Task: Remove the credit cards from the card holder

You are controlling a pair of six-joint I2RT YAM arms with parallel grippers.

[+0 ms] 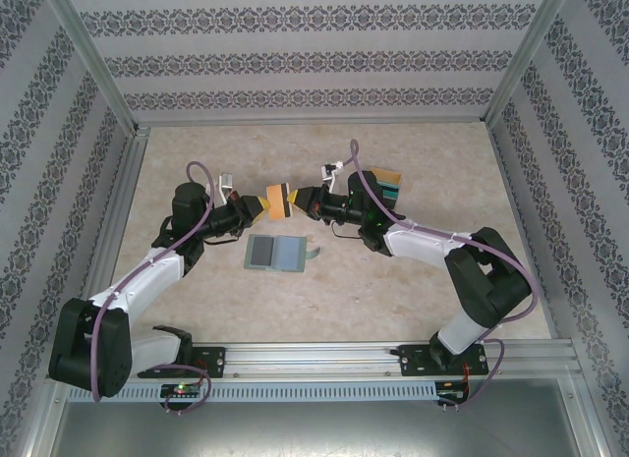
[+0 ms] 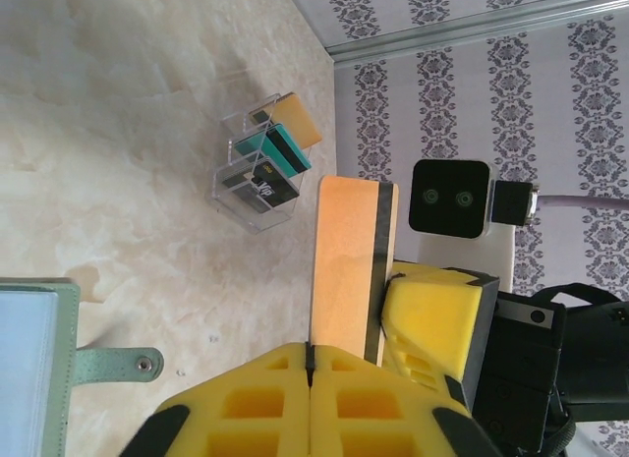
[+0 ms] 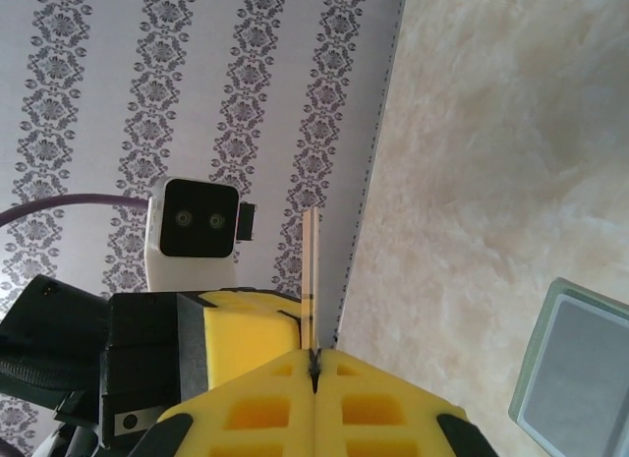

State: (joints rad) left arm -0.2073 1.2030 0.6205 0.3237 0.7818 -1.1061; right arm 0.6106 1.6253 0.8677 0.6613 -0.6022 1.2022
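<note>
Credit card (image 2: 349, 260), likely light, stiff and slick, is clenched edgewise by left end effector (image 2: 310, 354) and right end effector (image 3: 314, 357).

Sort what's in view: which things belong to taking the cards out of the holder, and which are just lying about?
Job in hand:
orange card, pinched by the left tool and the right tool together
card holder, lying open
cards standing in the clear rack, apparently already removed

Lying about:
clear rack, not named in the task, possibly the drop-off spot
</note>
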